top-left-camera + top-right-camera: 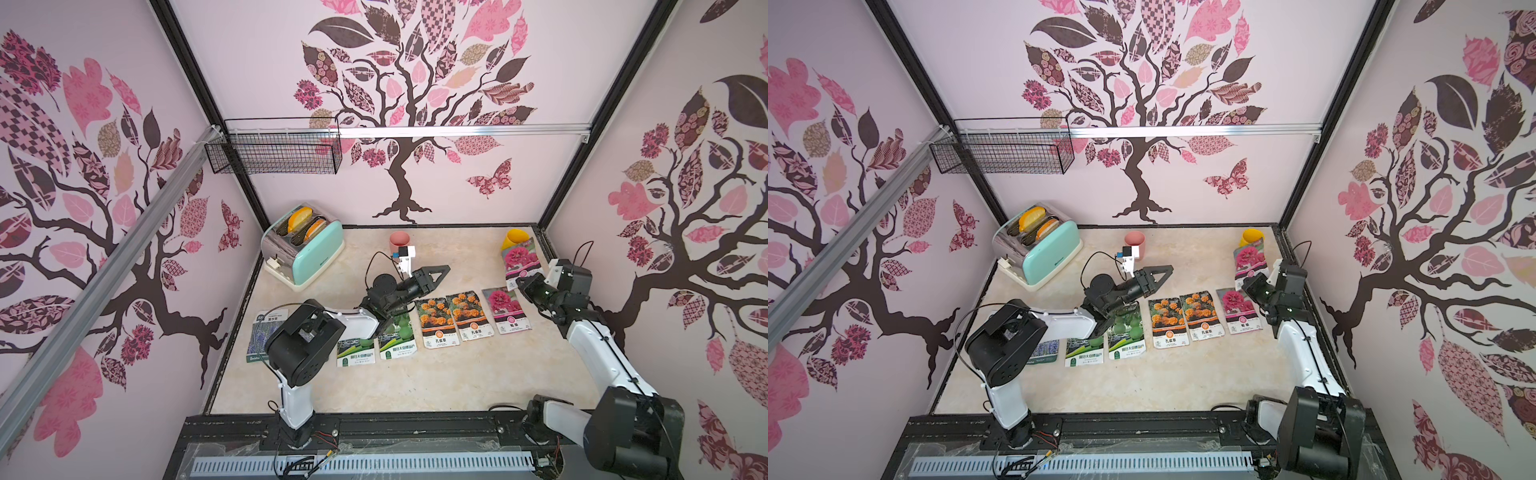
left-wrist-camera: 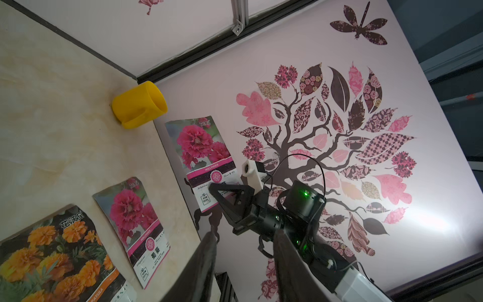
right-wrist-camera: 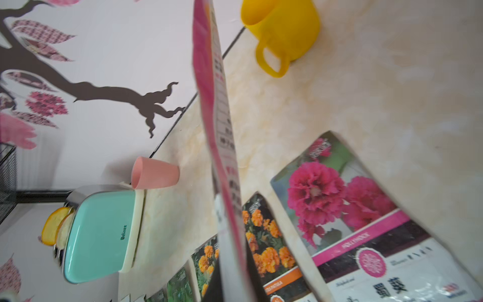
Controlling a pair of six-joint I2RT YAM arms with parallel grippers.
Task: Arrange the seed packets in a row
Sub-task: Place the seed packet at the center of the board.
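Marble tabletop [image 1: 374, 386]; right gripper [image 1: 519, 285] pinches magenta packet [image 1: 520, 258], seemingly aloft.

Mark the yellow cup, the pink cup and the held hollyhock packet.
yellow cup [image 1: 514, 239]: in a top view, on its yellow body.
pink cup [image 1: 400, 242]: in a top view, on its side wall.
held hollyhock packet [image 1: 519, 258]: in a top view, on the flower photo.

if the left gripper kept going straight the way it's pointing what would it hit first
Most likely the magenta packet held up by the right gripper; nothing nearer shows in that line, though depth is unclear.
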